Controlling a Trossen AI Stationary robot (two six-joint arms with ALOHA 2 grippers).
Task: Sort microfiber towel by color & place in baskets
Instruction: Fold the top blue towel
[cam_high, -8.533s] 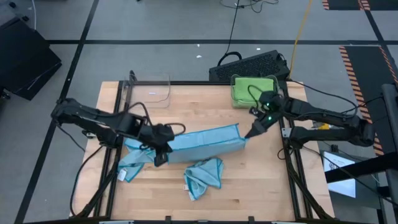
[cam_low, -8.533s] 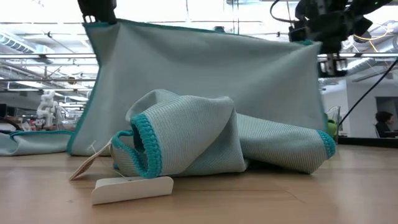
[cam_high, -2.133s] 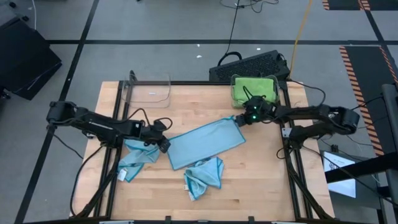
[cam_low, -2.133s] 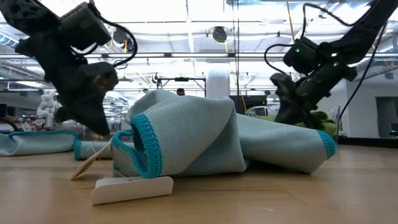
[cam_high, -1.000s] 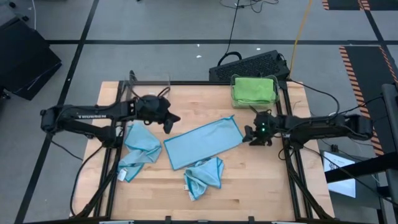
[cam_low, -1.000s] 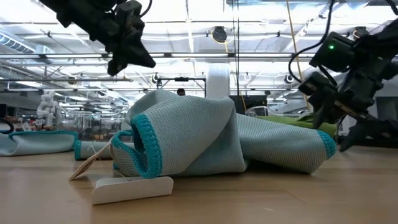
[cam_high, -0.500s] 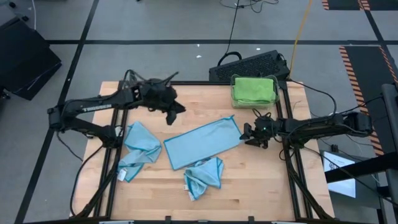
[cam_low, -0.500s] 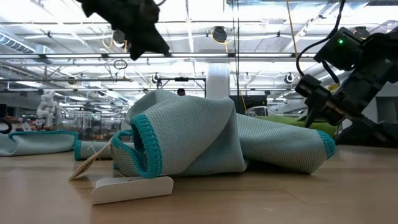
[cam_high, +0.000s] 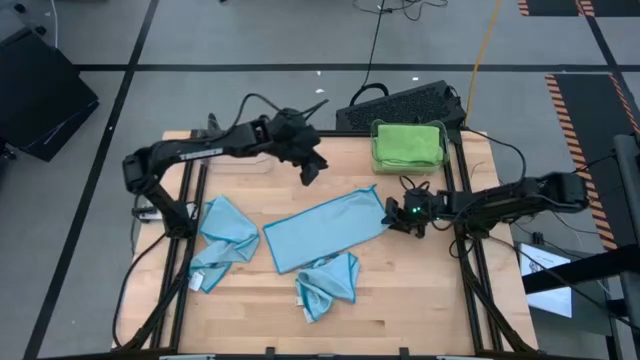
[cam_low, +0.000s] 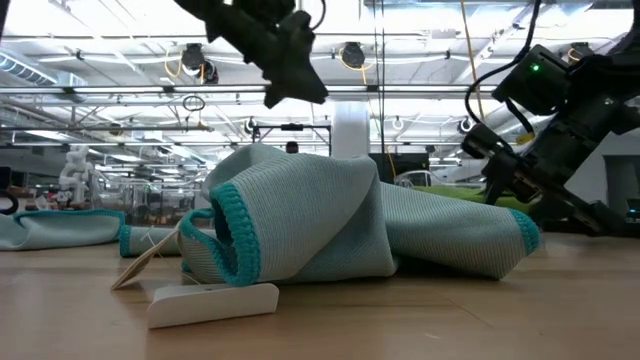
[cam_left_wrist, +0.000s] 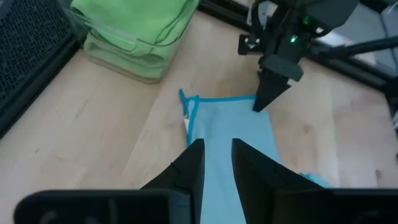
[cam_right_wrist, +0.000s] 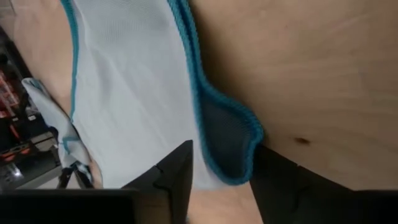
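A: High view, items?

B: Flat blue towel at the bench's middle, a crumpled blue towel near the left edge, another crumpled one near the front edge. Green towels lie in the clear basket at the back right corner. An empty basket shows only partly at the back left, under the left arm. Right gripper sits low at the flat towel's right corner. Left gripper hangs above the bench between the empty basket and the flat towel.

A: Low view?

B: Crumpled towel with darker teal edging in front, with a white tag and a tan tag; no print is readable.

A: Left wrist view?

B: Left fingers stand a little apart with nothing between them, aimed at the flat towel's far corner.

A: Right wrist view?

B: The right jaws stand apart on either side of a raised fold of the towel's hem, not yet clamped on it.

A: Step in hand?

B: Judged: folding the flat blue towel before it goes to the empty basket. Next the right jaws should close on the hem, and the left should come down on the neighbouring corner.

A: Writing?

B: Pale lettering on the left arm, too small to read.
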